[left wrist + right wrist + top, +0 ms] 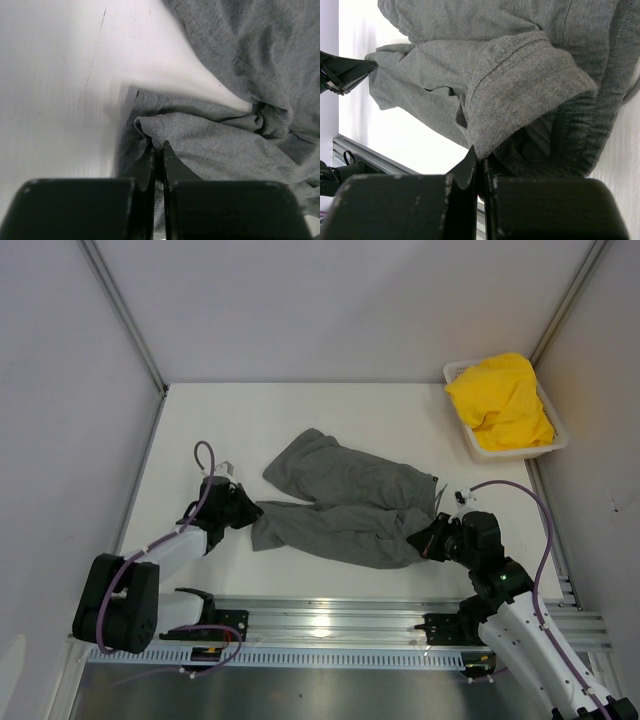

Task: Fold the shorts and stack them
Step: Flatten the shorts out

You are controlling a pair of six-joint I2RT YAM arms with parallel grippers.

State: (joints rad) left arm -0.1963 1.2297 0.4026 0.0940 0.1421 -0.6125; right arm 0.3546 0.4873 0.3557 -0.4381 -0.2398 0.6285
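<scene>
The dark grey shorts (345, 502) lie spread across the middle of the white table. My left gripper (252, 512) is shut on the hem of the near leg at the cloth's left end; the left wrist view shows the grey shorts (220, 140) bunched between the closed jaws of the left gripper (159, 150). My right gripper (425, 539) is shut on the waistband corner at the right end, where the grey shorts (520, 90) fold over the closed right gripper (481, 162). The yellow shorts (503, 400) sit crumpled in the basket.
A white mesh basket (562, 440) stands at the far right corner of the table. An aluminium rail (330, 625) runs along the near edge between the arm bases. Grey walls close in the left, back and right sides.
</scene>
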